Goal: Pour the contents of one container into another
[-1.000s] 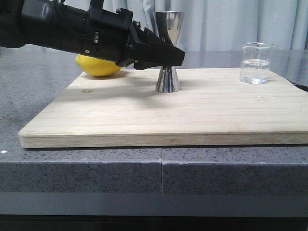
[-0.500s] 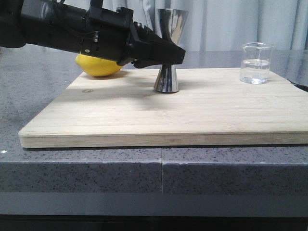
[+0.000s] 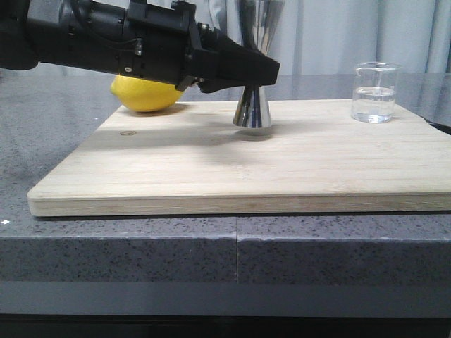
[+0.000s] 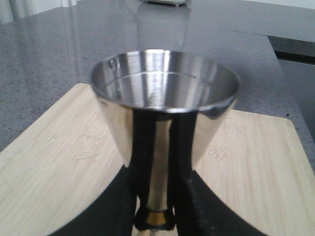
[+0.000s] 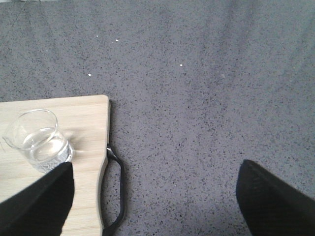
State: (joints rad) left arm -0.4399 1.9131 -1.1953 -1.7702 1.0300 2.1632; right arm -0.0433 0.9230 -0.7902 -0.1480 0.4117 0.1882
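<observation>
The steel jigger [image 3: 252,109] hangs upright just above the wooden board [image 3: 211,169], with a shadow under its foot. My left gripper [image 3: 270,73] is shut on its waist, reaching in from the left. In the left wrist view the jigger's open cup [image 4: 165,93] fills the middle, and the gold band sits between the closed fingers of the left gripper [image 4: 154,219]. The glass beaker [image 3: 375,94], part full of clear liquid, stands at the board's far right corner. In the right wrist view the beaker [image 5: 39,142] is beside one finger; my right gripper [image 5: 155,199] is open over the counter.
A yellow lemon [image 3: 144,95] lies on the board's far left, behind the left arm. The board [image 5: 74,118] has a black handle [image 5: 118,191] at its right end. Grey speckled counter [image 3: 56,141] surrounds the board; its front edge is near.
The left gripper has lifted the jigger off the board and carried it slightly to the right. The beaker and the lemon have not moved.
</observation>
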